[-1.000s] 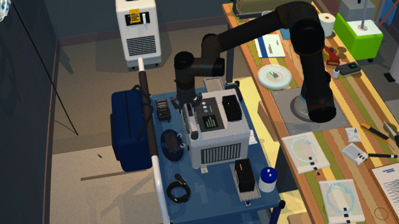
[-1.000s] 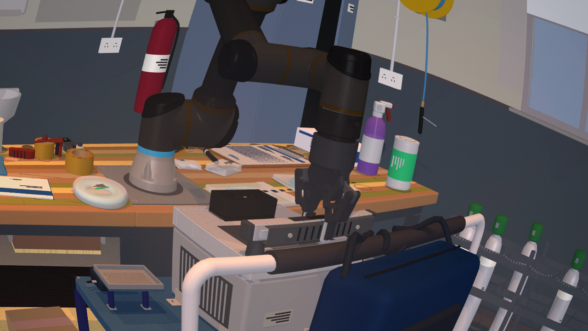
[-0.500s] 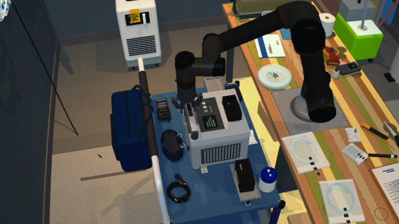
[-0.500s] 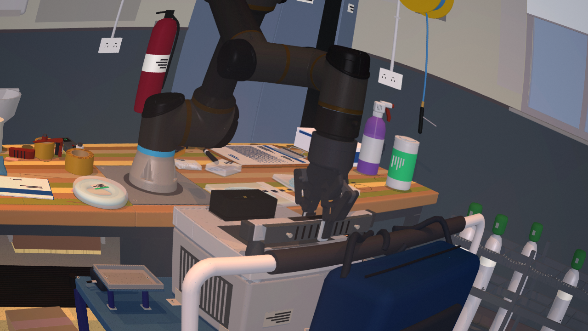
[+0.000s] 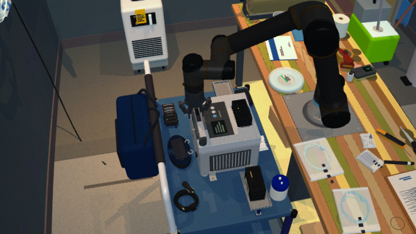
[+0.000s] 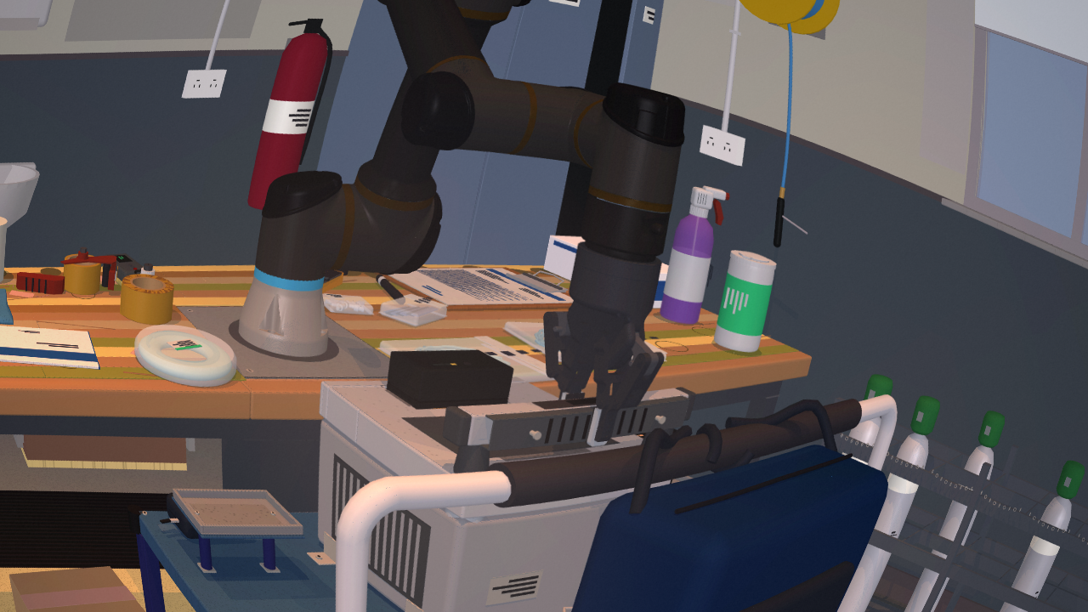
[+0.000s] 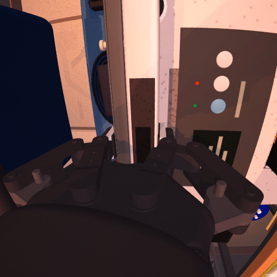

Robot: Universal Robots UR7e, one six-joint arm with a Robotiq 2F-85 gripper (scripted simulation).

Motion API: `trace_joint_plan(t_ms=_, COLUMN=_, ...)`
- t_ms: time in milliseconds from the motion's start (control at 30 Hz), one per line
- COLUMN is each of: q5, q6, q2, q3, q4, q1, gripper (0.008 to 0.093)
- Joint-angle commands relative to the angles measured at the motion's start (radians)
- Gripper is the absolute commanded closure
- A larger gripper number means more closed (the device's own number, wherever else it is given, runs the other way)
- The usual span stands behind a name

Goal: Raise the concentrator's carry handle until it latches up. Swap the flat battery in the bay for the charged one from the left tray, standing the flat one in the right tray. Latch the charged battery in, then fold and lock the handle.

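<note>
The concentrator's carry handle (image 6: 571, 426) (image 5: 197, 125) is a grey slotted bar lying low along the left edge of the white concentrator (image 5: 226, 132). I hold this handle in my gripper (image 6: 597, 415) (image 5: 195, 114) (image 7: 137, 152), which has closed on the bar from above near its far end. One black battery (image 5: 241, 112) (image 6: 449, 377) stands in the bay on top of the concentrator. Another black battery (image 5: 255, 183) stands in the tray at the cart's near corner. A second tray (image 5: 222, 88) (image 6: 236, 511) behind the concentrator is empty.
A navy bag (image 5: 133, 135) (image 6: 730, 525) hangs off the cart's left side by the push bar (image 5: 154, 119). On the blue cart deck lie a coiled cable (image 5: 186, 198), a power adapter (image 5: 179, 150) and a white-and-blue bottle (image 5: 279, 187). The workbench (image 5: 345, 110) runs along the right.
</note>
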Motion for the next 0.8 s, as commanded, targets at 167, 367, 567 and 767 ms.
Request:
trace_joint_plan(t_ms=167, q5=0.000, q6=0.000, q2=-0.001, q3=0.000, q4=-0.001, q1=0.000, gripper=0.0881)
trace_joint_plan(t_ms=367, q5=0.000, q6=0.000, q2=-0.001, q3=0.000, q4=-0.001, q1=0.000, gripper=0.0934)
trace_joint_plan(t_ms=567, q5=0.000, q6=0.000, q2=-0.001, q3=0.000, q4=-0.001, q1=0.000, gripper=0.0934)
trace_joint_plan(t_ms=767, q5=0.000, q6=0.000, q2=-0.001, q3=0.000, q4=-0.001, q1=0.000, gripper=0.0934)
